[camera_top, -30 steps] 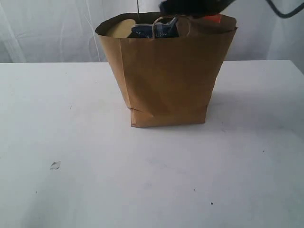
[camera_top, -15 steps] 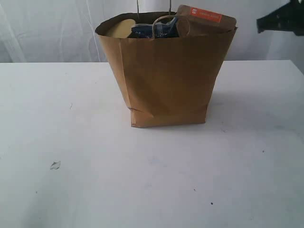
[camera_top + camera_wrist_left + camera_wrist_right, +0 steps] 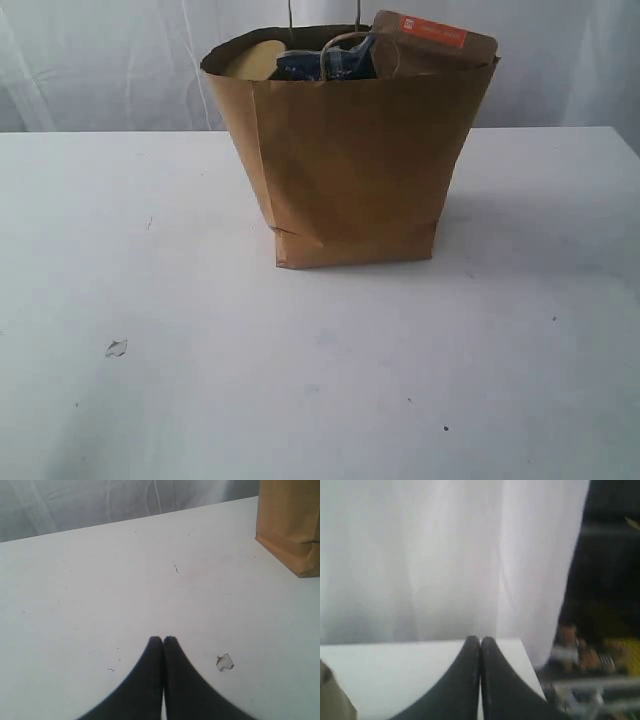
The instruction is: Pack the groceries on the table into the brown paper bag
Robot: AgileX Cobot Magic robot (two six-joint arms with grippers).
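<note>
One brown paper bag [image 3: 292,525] stands apart from the left end effector [image 3: 163,639].

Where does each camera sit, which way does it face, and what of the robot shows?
Exterior: above the table, facing the brown paper bag and curtain; no robot part shows.
Left wrist: low over the table, looking past the shut left gripper toward the bag's corner and a pale scrap.
Right wrist: looks past the shut right gripper at curtain and table edge.
Shared: exterior and left wrist both show bag and scrap.
</note>
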